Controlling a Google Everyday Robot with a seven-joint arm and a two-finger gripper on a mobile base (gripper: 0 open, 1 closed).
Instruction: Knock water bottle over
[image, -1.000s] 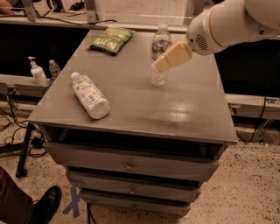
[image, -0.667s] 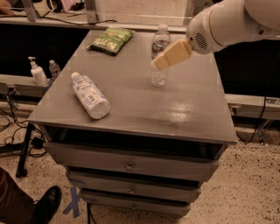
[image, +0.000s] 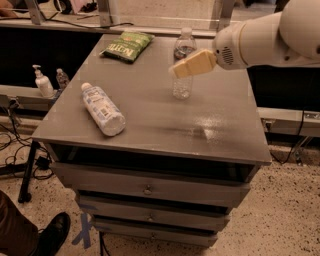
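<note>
The water bottle (image: 183, 86) stands upright on the grey cabinet top (image: 150, 115), toward the back middle. It is slim, clear and ribbed, with a white cap and a dark label band. My gripper (image: 176, 70) reaches in from the right on a white arm. Its cream-coloured fingers (image: 192, 63) lie across the bottle's middle in this view and hide part of it. I cannot tell whether they touch the bottle.
A fatter white bottle with a pale blue label (image: 102, 108) lies on its side at the left. A green chip bag (image: 127, 46) lies at the back left. A pump dispenser (image: 43, 82) stands on a low ledge to the left. A shoe (image: 52, 235) is at the lower left.
The arm and gripper have edged slightly leftward across the water bottle. The bottle still stands upright.
</note>
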